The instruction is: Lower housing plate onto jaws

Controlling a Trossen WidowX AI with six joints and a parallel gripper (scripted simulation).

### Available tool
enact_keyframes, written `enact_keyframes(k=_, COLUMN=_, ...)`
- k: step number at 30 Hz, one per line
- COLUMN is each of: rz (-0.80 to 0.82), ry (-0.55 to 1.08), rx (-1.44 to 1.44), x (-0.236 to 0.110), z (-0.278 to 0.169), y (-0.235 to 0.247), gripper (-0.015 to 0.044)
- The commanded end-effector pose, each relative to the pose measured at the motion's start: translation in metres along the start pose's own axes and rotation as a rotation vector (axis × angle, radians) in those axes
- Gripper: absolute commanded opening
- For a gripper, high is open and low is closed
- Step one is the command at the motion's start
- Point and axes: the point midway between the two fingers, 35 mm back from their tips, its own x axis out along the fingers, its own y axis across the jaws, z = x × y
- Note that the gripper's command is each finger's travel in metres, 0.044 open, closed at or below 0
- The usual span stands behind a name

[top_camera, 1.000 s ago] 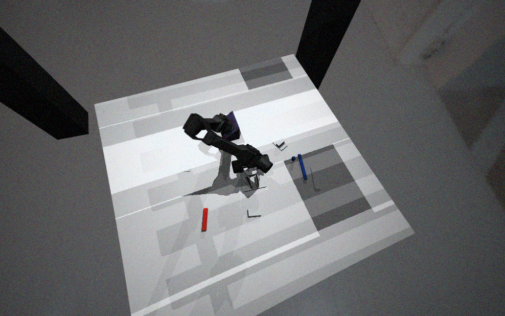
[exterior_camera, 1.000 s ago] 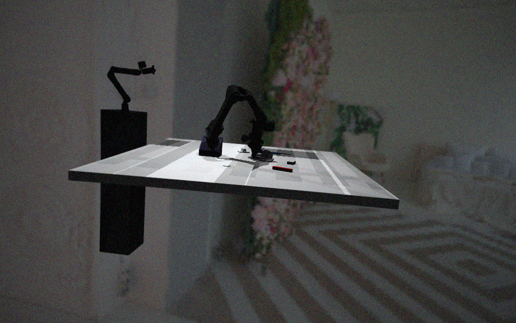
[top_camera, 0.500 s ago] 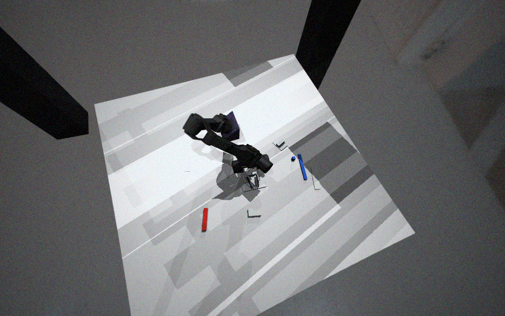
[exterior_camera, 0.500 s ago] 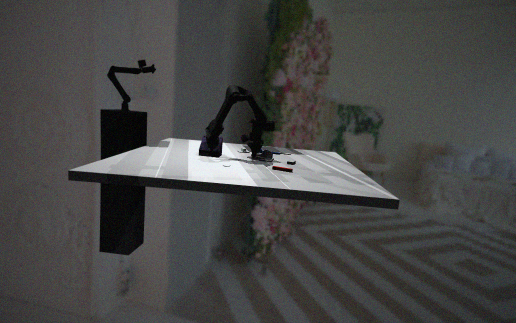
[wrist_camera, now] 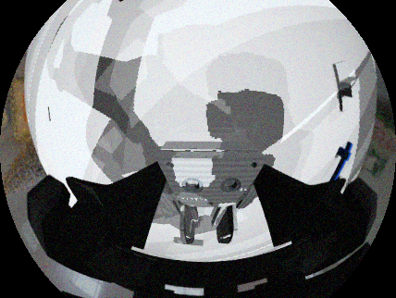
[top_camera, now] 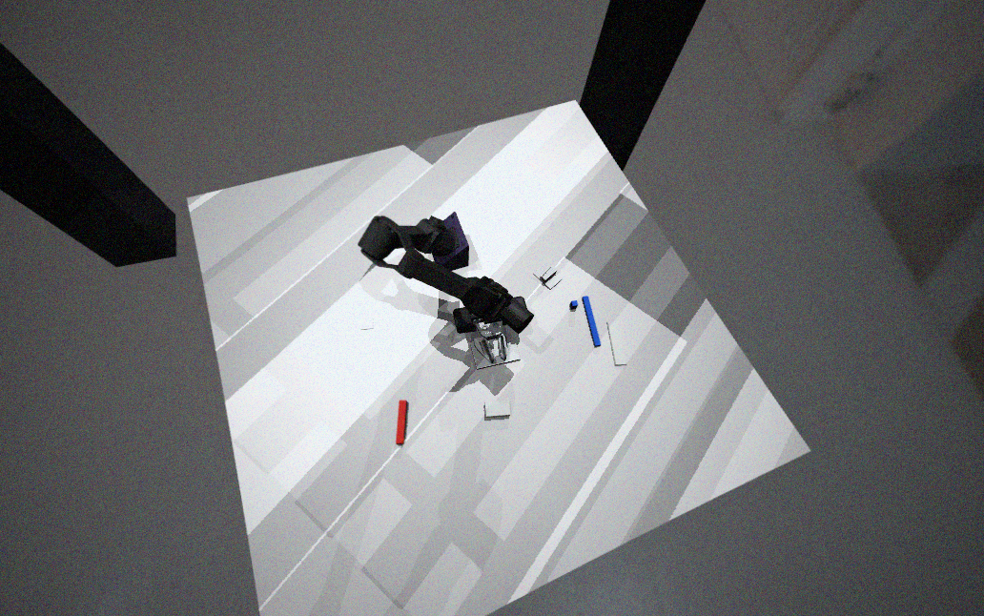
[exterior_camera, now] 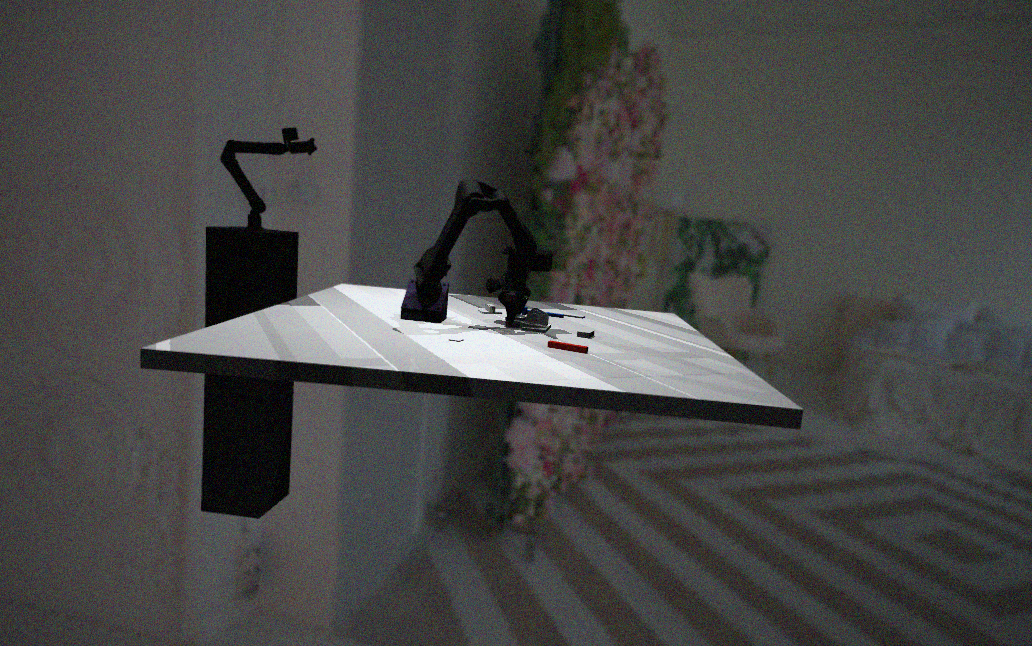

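Observation:
The housing plate [wrist_camera: 211, 186] is a pale, ridged plate with two round holes. It shows in the wrist view between the fingertips. My gripper [wrist_camera: 210, 163] [exterior_camera: 510, 319] is shut on it from both sides. Two dark jaws, the left jaw [wrist_camera: 189, 227] and the right jaw [wrist_camera: 225, 226], stick out side by side beyond the plate's lower edge; in the top view they lie just in front of the hand over a thin-edged base. The jaw stubs and pins are hidden under the plate, so I cannot tell whether the plate touches them or sits level.
A red bar [top_camera: 401, 421] [exterior_camera: 567, 346] and a pale block [top_camera: 497, 409] [exterior_camera: 584, 333] lie in front of the hand. A blue bar [top_camera: 591, 320] [wrist_camera: 341, 167], a blue cube [top_camera: 573, 304] and a small bracket [top_camera: 549, 276] [wrist_camera: 344, 89] lie to the right. Patterned shadows cross the table.

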Motion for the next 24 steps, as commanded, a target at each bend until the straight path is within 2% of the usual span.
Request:
enact_keyframes(k=1, rz=0.001, ry=-0.007, rx=0.004, x=-0.0004, z=0.0014, y=0.0009, gripper=0.0351)
enact_keyframes(k=24, rz=0.001, ry=-0.007, rx=0.004, x=0.0007, z=0.0005, y=0.0008, gripper=0.0351)
